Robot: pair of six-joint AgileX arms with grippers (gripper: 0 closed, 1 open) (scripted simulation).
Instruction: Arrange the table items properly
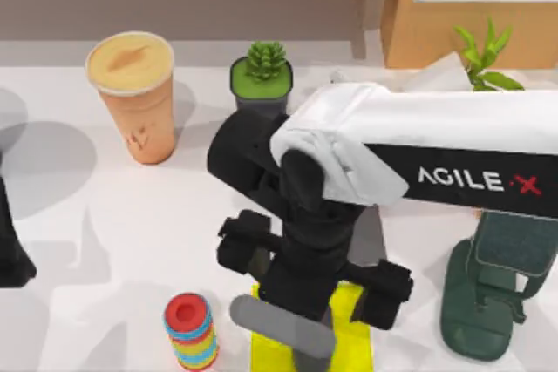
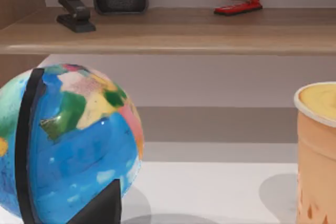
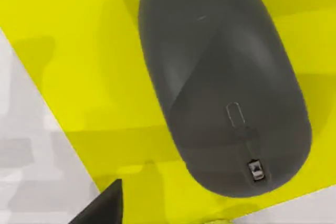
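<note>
A dark grey computer mouse [image 3: 220, 82] lies on a yellow mat [image 3: 79, 51] near the table's front middle; in the top view the mouse [image 1: 275, 321] peeks out from under my right arm. My right gripper [image 1: 305, 315] hangs open just above it, one dark fingertip [image 3: 102, 209] off the mouse's side and nothing held. The tall tan drink cup [image 1: 132, 98] with its foamy top stands upright at the back left, and its rim also shows in the left wrist view [image 2: 317, 145]. My left gripper [image 1: 13, 246] is parked at the left edge, open.
A succulent in a black pot [image 1: 261, 74] stands behind the right arm. A red-topped colourful stack of rings [image 1: 190, 330] sits left of the mat. A dark green stand [image 1: 488, 289] is at the right. A globe [image 2: 68, 145] is close to the left wrist, below a shelf [image 2: 168, 30].
</note>
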